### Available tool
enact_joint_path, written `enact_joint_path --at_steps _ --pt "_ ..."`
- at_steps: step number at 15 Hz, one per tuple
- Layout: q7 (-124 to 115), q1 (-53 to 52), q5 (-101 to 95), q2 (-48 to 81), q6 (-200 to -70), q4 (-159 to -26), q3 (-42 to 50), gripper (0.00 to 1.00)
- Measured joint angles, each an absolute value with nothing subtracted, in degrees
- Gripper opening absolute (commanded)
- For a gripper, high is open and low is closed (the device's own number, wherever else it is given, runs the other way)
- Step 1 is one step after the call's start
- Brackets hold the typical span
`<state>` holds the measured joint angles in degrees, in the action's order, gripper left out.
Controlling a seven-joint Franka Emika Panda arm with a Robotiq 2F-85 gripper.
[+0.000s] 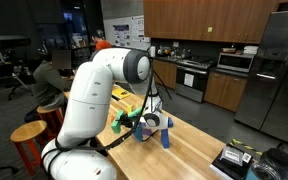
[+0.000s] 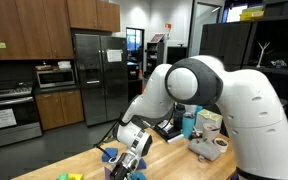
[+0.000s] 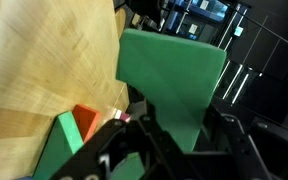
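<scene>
Pincer (image 1: 134, 124) hangs well above the surface (image 1: 199, 145) in an exterior view, and the wrist view shows it clamped on a green block (image 3: 169, 75), which we judge light, rigid, smooth, best gripped across flat faces.

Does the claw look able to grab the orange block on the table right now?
Probably not: the claw appears closed on a green block, which fills its jaws; the orange block lies beside it on the table.

Two green blocks (image 3: 169, 78), one orange block (image 3: 87, 122), perhaps one blue block (image 1: 165, 136).
</scene>
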<state>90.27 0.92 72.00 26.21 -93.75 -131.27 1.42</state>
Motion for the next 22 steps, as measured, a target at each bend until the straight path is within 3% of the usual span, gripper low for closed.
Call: enact_joint_path --at_steps 22 --pt "81.9 3.89 69.06 33.04 -89.18 -124.96 2.66 0.21"
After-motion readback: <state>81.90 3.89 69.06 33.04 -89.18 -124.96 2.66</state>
